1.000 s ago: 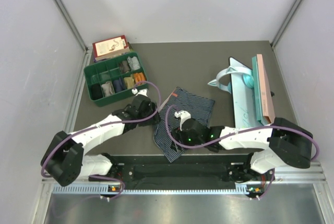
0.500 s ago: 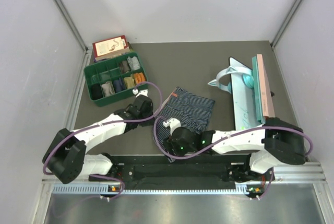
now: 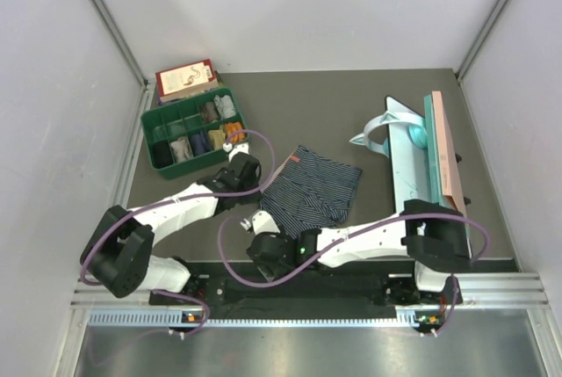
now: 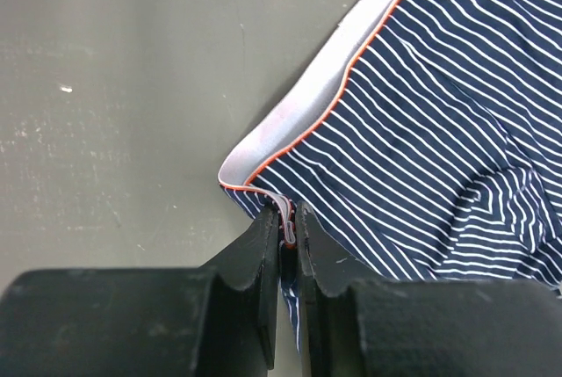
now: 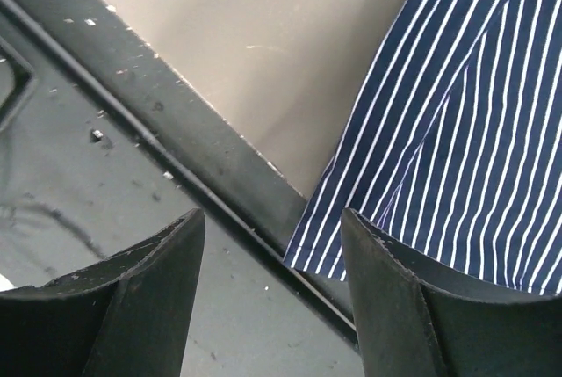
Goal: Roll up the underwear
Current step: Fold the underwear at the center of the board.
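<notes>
The underwear (image 3: 313, 191), dark blue with thin white stripes and an orange-edged waistband (image 4: 299, 113), lies spread on the grey table at centre. My left gripper (image 4: 287, 214) is shut on the waistband's corner, with a fold of the band pinched between its black fingertips; from above it sits at the cloth's left edge (image 3: 253, 182). My right gripper (image 5: 272, 219) stands open with nothing between its fingers, low by the table's near edge (image 3: 263, 243). Just ahead of it, the underwear's (image 5: 457, 131) lower corner hangs over the dark rail (image 5: 202, 144).
A green compartment tray (image 3: 154, 122) holding several rolled cloths stands at the back left, with a small red-and-white box (image 3: 184, 76) behind it. A teal and pink folding board (image 3: 432, 153) lies along the right side. The black rail (image 3: 351, 264) runs along the near edge.
The left gripper has closed on the waistband corner and shifted slightly away from me. The right arm has swung left along the near edge, off the cloth, whose lower end still reaches over the near rail.
</notes>
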Controlling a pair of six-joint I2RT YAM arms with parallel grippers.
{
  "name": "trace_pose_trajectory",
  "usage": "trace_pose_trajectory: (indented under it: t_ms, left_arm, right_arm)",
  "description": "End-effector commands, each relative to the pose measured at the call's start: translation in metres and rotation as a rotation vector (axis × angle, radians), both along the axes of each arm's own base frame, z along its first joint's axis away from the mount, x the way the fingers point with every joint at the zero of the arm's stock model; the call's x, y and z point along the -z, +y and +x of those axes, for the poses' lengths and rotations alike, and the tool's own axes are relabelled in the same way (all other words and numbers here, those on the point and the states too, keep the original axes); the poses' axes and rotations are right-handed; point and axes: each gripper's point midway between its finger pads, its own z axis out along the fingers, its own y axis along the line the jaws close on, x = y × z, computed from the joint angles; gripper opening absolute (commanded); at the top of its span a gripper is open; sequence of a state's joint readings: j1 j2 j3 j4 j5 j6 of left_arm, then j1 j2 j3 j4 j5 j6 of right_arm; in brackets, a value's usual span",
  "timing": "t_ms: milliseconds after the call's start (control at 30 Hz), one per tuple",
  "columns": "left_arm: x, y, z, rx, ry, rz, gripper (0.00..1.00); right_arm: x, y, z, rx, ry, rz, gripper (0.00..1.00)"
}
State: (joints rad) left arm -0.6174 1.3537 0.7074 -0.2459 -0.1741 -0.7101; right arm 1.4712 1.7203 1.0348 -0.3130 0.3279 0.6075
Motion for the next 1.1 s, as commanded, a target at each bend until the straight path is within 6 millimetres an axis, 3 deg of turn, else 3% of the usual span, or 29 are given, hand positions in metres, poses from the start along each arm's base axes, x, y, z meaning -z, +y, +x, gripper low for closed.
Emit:
trace_pose_trajectory:
  t_ms: [0, 333, 533, 767, 1000, 1067]
  left_arm:
    - [-0.015, -0.005, 0.021, -0.026, -0.061, -0.044, 0.00]
    - [-0.016, 0.000, 0.021, -0.025, -0.057, -0.066, 0.00]
    - [-0.014, 0.001, 0.021, -0.022, -0.051, -0.066, 0.00]
    - [-0.018, 0.001, 0.022, -0.021, -0.053, -0.076, 0.00]
    - [-0.020, 0.002, 0.020, -0.021, -0.056, -0.084, 0.00]
    - [-0.020, 0.002, 0.019, -0.017, -0.056, -0.086, 0.00]
  right_arm:
    - [-0.005, -0.002, 0.009, 0.051, -0.072, -0.066, 0.62]
    - [0.001, -0.001, 0.004, 0.043, -0.124, -0.160, 0.55]
    - [-0.001, 0.002, 0.000, 0.029, -0.154, -0.172, 0.46]
    - [0.011, 0.001, -0.001, 0.013, -0.144, -0.223, 0.32]
    - [0.021, -0.005, 0.000, 0.017, -0.145, -0.258, 0.28]
    - [0.024, -0.007, 0.001, 0.019, -0.147, -0.267, 0.20]
